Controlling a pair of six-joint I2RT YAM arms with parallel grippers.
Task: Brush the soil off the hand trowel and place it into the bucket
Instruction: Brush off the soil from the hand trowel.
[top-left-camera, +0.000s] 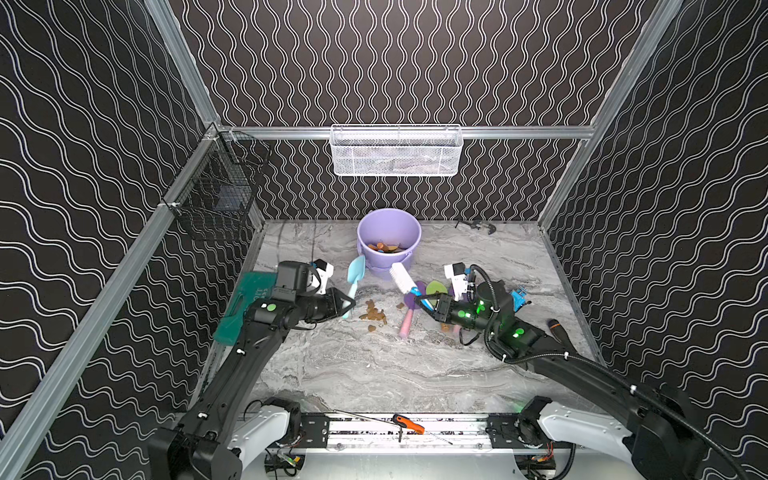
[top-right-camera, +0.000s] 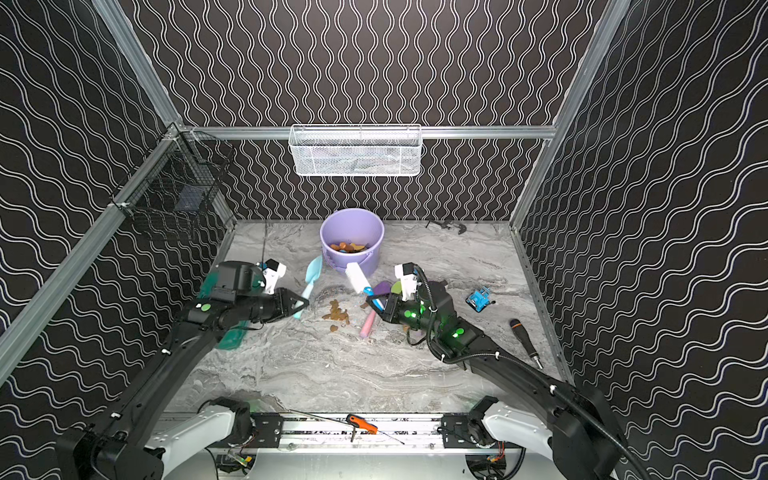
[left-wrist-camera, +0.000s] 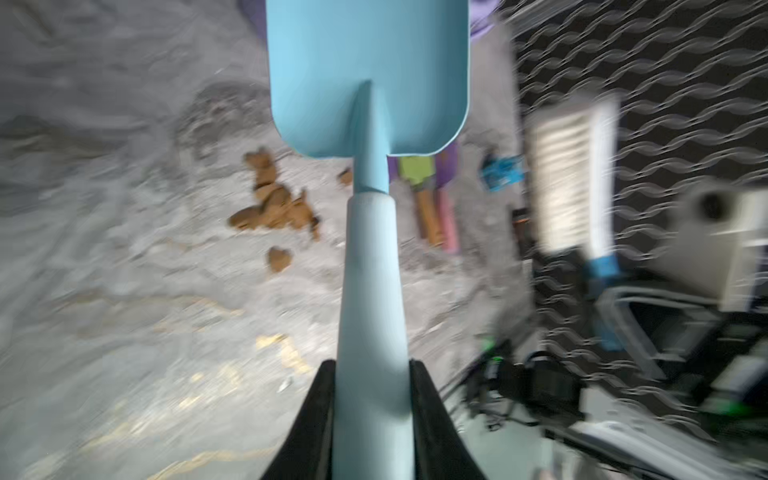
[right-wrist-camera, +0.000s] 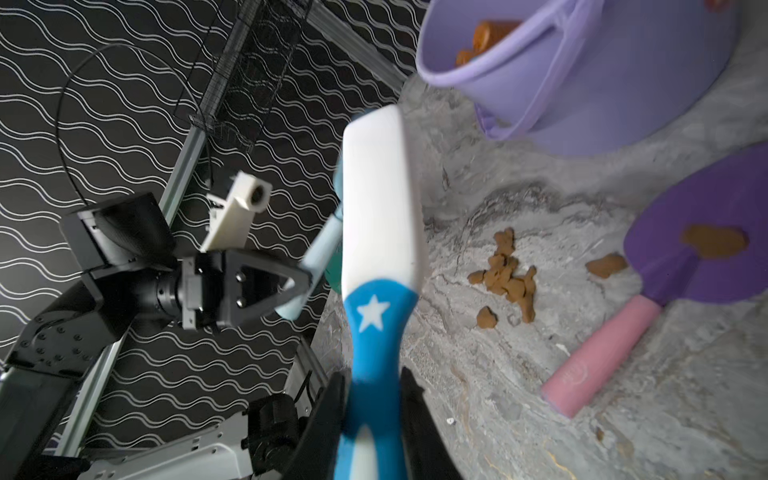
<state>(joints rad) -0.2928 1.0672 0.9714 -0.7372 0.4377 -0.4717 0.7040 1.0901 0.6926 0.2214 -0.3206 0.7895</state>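
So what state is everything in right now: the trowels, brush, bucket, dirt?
light blue trowel: held by its handle, blade looks clean.
left tool: shut on the light blue trowel's handle.
brush: held by its blue handle.
right tool: shut on the brush.
bucket: upright, brown bits inside.
soil: loose clumps on the table.
purple trowel: lying on the table, soil clump on its blade.

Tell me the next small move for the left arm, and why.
Probably swing the left gripper toward the bucket, blade first. It is shut on the handle of the light blue trowel; the blade looks clean in the left wrist view, though its tip is cropped, and the soil lies on the table. The brush in the right gripper is clear of it.
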